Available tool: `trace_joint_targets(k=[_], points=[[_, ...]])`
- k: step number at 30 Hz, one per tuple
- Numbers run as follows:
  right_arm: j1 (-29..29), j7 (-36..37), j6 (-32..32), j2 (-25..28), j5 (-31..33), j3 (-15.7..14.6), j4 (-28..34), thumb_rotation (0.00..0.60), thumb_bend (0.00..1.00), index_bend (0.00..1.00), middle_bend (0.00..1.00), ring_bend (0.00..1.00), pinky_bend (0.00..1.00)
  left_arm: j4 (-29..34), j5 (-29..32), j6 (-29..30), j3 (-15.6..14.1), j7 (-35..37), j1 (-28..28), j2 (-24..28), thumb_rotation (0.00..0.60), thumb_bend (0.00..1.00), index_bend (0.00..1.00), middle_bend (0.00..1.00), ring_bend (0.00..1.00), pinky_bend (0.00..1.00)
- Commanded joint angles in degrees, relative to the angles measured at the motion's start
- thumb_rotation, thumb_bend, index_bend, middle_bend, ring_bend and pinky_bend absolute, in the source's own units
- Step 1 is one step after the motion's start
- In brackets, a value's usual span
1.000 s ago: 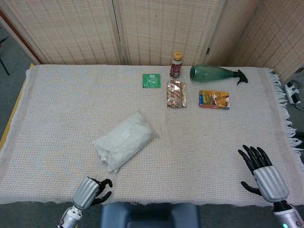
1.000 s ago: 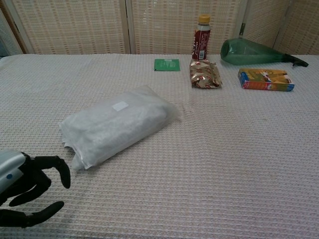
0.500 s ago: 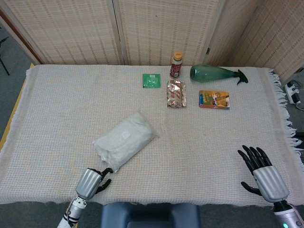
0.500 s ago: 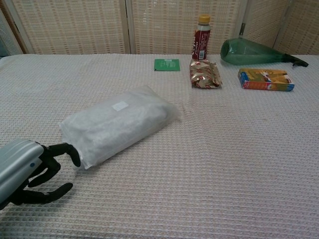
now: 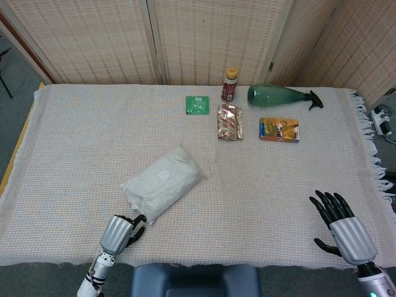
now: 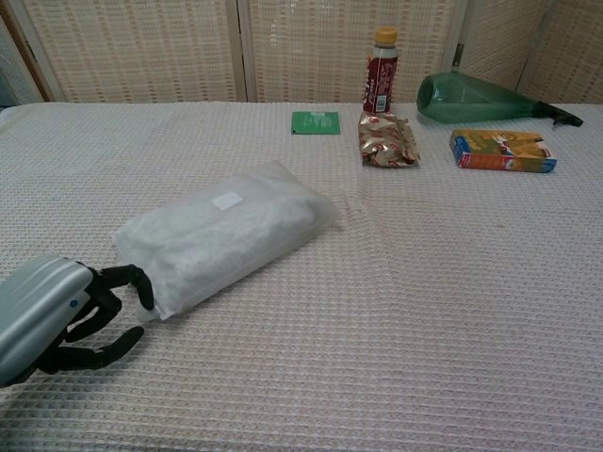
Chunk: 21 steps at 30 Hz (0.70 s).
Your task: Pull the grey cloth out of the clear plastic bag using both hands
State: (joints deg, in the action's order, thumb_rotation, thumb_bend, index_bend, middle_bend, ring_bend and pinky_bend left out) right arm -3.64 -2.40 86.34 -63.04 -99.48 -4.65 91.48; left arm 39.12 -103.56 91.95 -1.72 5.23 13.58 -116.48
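Bag (image 6: 221, 240) with the grey cloth (image 5: 162, 185) still inside lies slantwise on the bench (image 5: 80, 142), left of centre. Left hand (image 6: 57, 315) sits at the bag's near corner, fingers (image 6: 132, 281) curled loosely, their tips touching or just beside the plastic; whether they pinch it I cannot tell. Right hand (image 5: 342, 226) hovers well apart at the bench's right near edge, fingers (image 5: 328, 203) spread, holding nothing. At the far side stand a bottle (image 5: 229, 84), a green packet (image 5: 197, 104), a foil pouch (image 5: 229, 122), a box (image 5: 279, 130) and a green sprayer (image 5: 281, 96) on its side.
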Motion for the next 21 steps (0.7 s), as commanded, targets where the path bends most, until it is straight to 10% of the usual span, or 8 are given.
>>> trace_joint_targets(k=[1, 21], points=[[0.0, 0.2, 0.1, 0.1, -0.1, 0.0, 0.0, 0.6, 0.1, 0.0, 0.0, 0.0, 0.0, -1.4, 0.6, 0.0, -0.3, 0.5, 0.2, -0.8, 0.6, 0.38, 0.53, 1.0, 1.0, 1.0], [0.0, 0.4, -0.3, 0.4, -0.3, -0.1, 0.1, 0.6, 0.1, 0.0, 0.0, 0.0, 0.0, -7.6, 3.3, 0.6, -1.1, 3.7, 1.6, -4.1, 0.6, 0.37, 0.54, 1.0, 1.0, 1.0]])
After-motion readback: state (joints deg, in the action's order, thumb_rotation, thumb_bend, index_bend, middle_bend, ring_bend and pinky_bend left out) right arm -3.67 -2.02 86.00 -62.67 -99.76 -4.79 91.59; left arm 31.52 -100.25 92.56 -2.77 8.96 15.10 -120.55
